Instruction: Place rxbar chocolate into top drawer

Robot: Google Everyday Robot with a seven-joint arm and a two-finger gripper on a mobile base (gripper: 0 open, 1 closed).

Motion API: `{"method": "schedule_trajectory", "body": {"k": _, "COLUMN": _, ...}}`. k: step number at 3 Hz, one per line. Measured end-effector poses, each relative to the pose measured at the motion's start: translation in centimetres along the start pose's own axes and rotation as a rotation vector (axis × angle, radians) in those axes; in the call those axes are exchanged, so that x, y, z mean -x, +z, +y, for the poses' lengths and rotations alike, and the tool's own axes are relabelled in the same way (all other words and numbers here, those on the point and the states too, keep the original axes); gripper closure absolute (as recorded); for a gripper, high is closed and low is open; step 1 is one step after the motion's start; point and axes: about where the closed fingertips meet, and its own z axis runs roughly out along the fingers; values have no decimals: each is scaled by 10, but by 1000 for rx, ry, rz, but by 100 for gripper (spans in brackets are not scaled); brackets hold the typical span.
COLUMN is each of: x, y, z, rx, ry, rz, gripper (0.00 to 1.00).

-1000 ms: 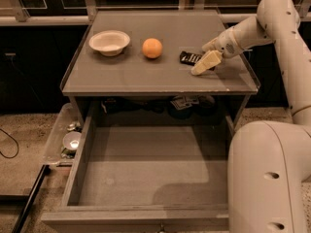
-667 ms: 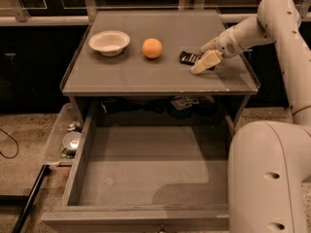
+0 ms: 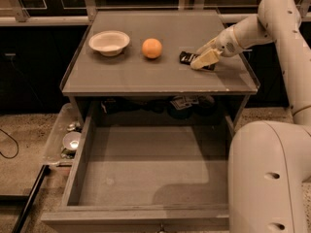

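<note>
Fingers of the gripper appear closed on the right end of the chocolate bar; the gripper sits low over the right half of the cabinet top, reached in from the right by the arm. The bar lies flat on that top, well apart from the orange and the bowl to its left, and not yet in the drawer, which stands pulled open below and in front. Likely failure 1: a thin, flat bar on a flat surface offers little edge, so closing fingers may ride over the wrapper and push it sideways instead of gripping it. Likely failure 2: a hold on one end only may let the bar pivot or slip out during the lift. Likely failure 3: the path leads forward over the front edge and then down, so an early release could drop the bar into the dark recess under the top, behind the drawer's open area. Likely failure 4: the robot's own body crowds the drawer's right front corner, so a descent on that side risks a knock
</note>
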Motion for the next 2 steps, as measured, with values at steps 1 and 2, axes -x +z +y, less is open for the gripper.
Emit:
{"method": "schedule_trajectory", "body": {"k": 1, "x": 4, "y": -4, "z": 0, "rx": 0, "ry": 0, "rz": 0, "gripper": 100}}
{"method": "schedule_trajectory", "body": {"k": 2, "x": 4, "y": -4, "z": 0, "rx": 0, "ry": 0, "rz": 0, "gripper": 100}}
